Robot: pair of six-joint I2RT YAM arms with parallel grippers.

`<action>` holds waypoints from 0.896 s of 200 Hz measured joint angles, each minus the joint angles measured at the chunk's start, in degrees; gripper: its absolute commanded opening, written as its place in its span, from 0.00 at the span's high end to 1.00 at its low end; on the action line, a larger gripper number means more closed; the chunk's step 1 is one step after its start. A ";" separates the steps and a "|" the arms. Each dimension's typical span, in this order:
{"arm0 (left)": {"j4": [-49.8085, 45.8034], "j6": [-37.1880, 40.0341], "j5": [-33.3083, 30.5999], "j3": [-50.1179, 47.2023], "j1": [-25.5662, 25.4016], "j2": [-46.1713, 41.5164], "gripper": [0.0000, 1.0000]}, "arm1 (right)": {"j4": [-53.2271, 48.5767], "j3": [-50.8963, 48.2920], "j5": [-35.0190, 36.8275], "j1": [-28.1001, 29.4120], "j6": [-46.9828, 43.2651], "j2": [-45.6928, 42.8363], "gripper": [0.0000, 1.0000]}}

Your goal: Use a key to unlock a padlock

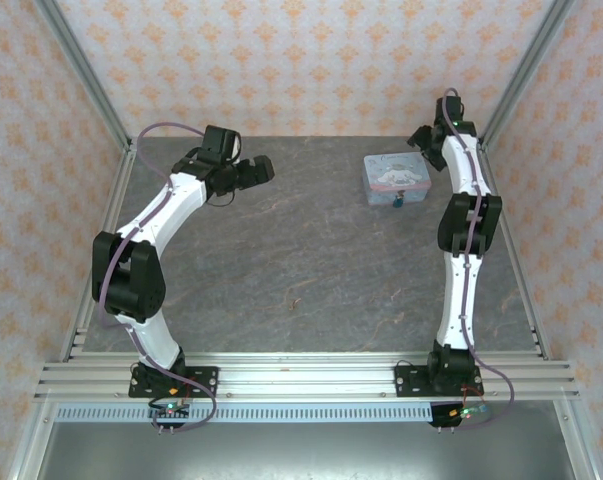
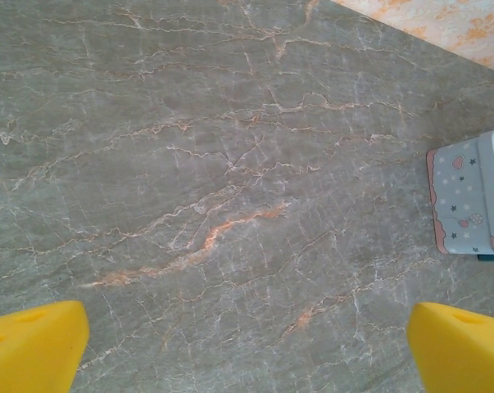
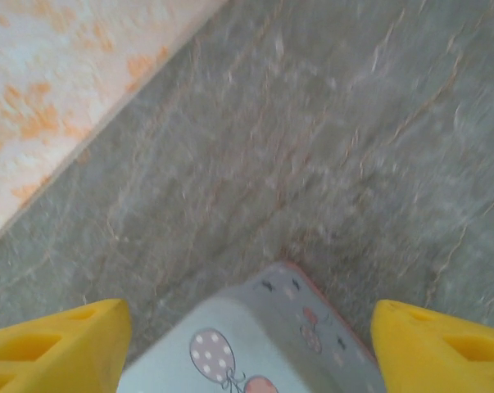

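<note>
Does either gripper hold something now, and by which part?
Nothing is held. The left gripper is open over the table; the right gripper is open by the tin.

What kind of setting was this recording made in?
Probably a staged robot test cell, not a home: aluminium frame posts hold patterned wall panels around a marble-look tabletop, with the left arm and right arm bolted to a rail.
</note>
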 measured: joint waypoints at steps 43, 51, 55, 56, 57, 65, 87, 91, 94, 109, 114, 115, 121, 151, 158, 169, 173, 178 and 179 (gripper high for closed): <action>-0.17 0.00 0.39 0.13 -0.87 0.00 0.00 | 1.92 -8.85 -3.32 2.36 -1.44 -3.87 0.30; -0.17 0.00 0.39 0.13 -0.92 0.00 0.00 | 2.84 -12.72 -4.04 3.32 -1.46 -6.16 0.31; -0.15 0.00 0.39 0.13 -1.03 0.00 0.00 | 3.48 -14.84 -4.52 3.91 -1.44 -7.43 0.31; -0.15 -0.02 0.39 0.13 -1.05 0.00 0.00 | 3.63 -15.26 -4.57 4.02 -1.44 -7.65 0.31; -0.15 -0.02 0.39 0.13 -1.07 0.00 0.00 | 3.76 -15.98 -4.68 4.22 -1.44 -8.04 0.31; -0.15 -0.04 0.39 0.04 -1.22 0.00 0.00 | 5.40 -20.61 -5.55 5.51 -1.38 -10.82 0.31; 0.39 -0.55 0.52 -1.40 -1.25 -0.22 0.00 | 11.50 -36.52 -7.78 10.05 0.44 -20.17 0.31; 0.55 -0.61 0.59 -1.92 -1.25 -0.31 0.00 | 12.68 -38.99 -8.17 10.86 0.74 -21.59 0.31; 0.68 -0.66 0.59 -2.32 -1.25 -0.42 0.00 | 13.57 -40.89 -8.52 11.52 1.36 -22.86 0.31; 0.81 -1.11 0.74 -4.33 -1.25 -0.81 0.00 | 18.75 -50.12 -10.03 15.52 4.04 -28.37 0.30; 0.85 -1.22 0.81 -5.03 -1.29 -1.01 0.00 | 20.39 -52.63 -10.36 16.81 5.05 -29.83 0.29; 0.90 -1.31 0.81 -5.25 -1.31 -1.05 0.00 | 20.63 -52.98 -10.43 17.03 5.27 -30.05 0.29; 0.96 -1.55 0.81 -6.08 -1.36 -1.33 0.00 | 22.84 -56.11 -10.78 18.71 6.58 -31.82 0.27; 2.43 -2.56 1.09 -11.61 -2.05 -4.48 0.00 | 32.68 -69.33 -10.45 25.94 12.33 -39.43 0.21; 2.89 -2.84 1.44 -13.20 -2.36 -5.70 0.00 | 34.62 -72.48 -9.94 26.77 13.68 -41.40 0.21; 3.67 -3.65 1.90 -15.54 -2.47 -7.67 0.00 | 36.79 -76.63 -8.70 27.02 15.56 -44.44 0.21; 3.96 -3.78 1.95 -16.28 -2.54 -8.26 0.00 | 37.44 -78.03 -8.33 26.91 16.00 -45.51 0.21; 4.33 -4.09 2.01 -17.22 -2.62 -9.05 0.00 | 38.16 -79.49 -7.63 26.64 16.68 -46.64 0.21; 4.44 -4.11 2.08 -17.49 -2.64 -9.25 0.00 | 38.25 -79.67 -7.56 26.60 16.72 -46.77 0.20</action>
